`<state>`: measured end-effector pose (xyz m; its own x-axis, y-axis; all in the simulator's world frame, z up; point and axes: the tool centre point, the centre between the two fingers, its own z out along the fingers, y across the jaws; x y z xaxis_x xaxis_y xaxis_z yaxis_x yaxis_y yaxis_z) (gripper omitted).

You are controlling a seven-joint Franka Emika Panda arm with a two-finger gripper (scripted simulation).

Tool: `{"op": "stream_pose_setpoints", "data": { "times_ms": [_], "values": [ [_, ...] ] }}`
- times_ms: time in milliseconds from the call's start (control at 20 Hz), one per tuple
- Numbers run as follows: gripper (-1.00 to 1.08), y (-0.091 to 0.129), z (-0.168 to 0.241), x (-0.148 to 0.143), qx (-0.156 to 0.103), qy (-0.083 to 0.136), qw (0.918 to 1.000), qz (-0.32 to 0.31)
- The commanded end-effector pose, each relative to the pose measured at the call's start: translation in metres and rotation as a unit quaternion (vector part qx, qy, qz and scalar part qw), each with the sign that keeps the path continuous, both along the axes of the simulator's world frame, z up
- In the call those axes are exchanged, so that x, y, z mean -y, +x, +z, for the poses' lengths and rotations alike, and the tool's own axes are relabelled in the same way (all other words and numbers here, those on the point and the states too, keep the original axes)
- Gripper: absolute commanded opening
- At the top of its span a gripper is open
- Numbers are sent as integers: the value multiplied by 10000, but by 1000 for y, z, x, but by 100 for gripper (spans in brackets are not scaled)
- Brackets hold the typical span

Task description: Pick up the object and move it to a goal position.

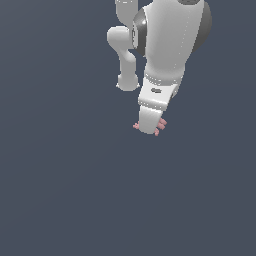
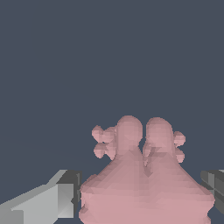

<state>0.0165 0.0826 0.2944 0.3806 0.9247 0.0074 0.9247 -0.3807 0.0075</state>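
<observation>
The object (image 2: 144, 183) is a pale pink lumpy thing with two rounded lobes and short stubs at its sides. In the wrist view it fills the space between my two fingers, the grey pad of one finger (image 2: 70, 197) against one flank and the dark pad of the other against the opposite flank. My gripper (image 2: 140, 194) is shut on it. In the exterior view the white gripper (image 1: 148, 127) points down over the object (image 1: 161, 125), hiding most of it; only small pink stubs stick out on both sides. Whether it rests on the floor I cannot tell.
A plain dark blue-grey floor (image 1: 60, 190) stretches all around. The white arm (image 1: 167, 45) comes in from the top of the exterior view, with one link (image 1: 125, 55) on its left side. No goal mark shows.
</observation>
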Motion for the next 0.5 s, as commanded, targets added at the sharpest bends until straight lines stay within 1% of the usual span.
{"op": "stream_pose_setpoints", "data": {
  "times_ms": [0, 250, 450],
  "values": [
    [-100, 1, 27, -2, -13, -1, 10000, -4],
    [-100, 5, 77, -5, -26, -5, 10000, -16],
    [-100, 9, 109, -6, -35, -10, 10000, -26]
  ]
}}
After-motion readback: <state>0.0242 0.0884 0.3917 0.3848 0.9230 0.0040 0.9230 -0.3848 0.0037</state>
